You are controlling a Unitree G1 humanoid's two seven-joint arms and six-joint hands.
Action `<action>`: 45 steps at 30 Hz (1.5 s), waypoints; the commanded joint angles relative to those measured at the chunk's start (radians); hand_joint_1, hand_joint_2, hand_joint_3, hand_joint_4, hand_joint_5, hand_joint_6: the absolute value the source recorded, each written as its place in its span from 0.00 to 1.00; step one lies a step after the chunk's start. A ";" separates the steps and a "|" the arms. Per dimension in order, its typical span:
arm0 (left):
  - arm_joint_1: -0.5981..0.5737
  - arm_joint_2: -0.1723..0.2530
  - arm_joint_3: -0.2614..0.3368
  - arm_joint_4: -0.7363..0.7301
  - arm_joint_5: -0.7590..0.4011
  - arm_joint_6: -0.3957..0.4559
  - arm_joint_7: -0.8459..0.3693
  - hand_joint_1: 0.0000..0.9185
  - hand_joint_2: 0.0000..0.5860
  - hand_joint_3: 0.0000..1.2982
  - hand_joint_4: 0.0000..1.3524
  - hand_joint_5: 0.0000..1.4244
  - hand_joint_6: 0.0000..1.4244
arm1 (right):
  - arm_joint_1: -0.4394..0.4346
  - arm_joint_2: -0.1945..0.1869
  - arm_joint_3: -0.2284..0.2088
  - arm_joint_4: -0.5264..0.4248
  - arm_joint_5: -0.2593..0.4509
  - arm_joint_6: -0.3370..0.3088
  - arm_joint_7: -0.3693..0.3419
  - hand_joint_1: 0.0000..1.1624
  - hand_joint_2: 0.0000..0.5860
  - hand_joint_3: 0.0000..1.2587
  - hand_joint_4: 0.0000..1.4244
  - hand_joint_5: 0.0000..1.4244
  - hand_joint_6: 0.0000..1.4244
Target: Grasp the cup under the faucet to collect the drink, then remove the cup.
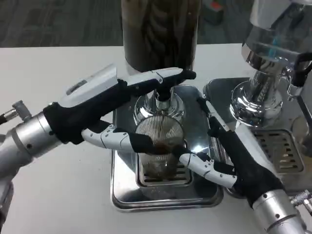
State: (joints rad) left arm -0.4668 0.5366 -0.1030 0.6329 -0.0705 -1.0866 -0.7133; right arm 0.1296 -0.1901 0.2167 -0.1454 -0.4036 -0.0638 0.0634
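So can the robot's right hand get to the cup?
Probably yes. The right hand is already beside the cup, its fingers touching the side. The left hand reaches from the other side, leaving that way free.

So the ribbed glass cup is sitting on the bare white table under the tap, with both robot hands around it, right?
Not quite. The head view shows the ribbed glass cup standing on the grate of a shiny metal drip tray, not on the bare white table. It is under the tap, with the left hand and right hand around it.
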 commanded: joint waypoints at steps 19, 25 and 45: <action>0.024 0.014 -0.014 -0.015 0.013 0.005 -0.005 0.00 0.09 0.10 0.07 0.10 0.18 | -0.044 0.011 0.035 0.032 0.026 -0.004 0.009 0.33 0.37 0.00 0.00 0.01 0.10; 0.029 0.015 -0.012 -0.022 0.011 0.008 -0.003 0.00 0.09 0.10 0.07 0.10 0.18 | -0.048 0.012 0.038 0.036 0.029 -0.002 0.013 0.33 0.37 0.00 0.00 0.02 0.10; 0.013 -0.005 0.014 -0.022 -0.124 0.090 -0.053 0.00 0.15 0.09 0.07 0.10 0.19 | -0.061 0.020 0.037 0.058 0.029 -0.013 0.008 0.36 0.37 0.00 0.01 0.02 0.10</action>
State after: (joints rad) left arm -0.4520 0.5379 -0.0959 0.6105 -0.1655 -1.0130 -0.7431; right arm 0.0818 -0.1704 0.2529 -0.0961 -0.3822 -0.0639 0.0733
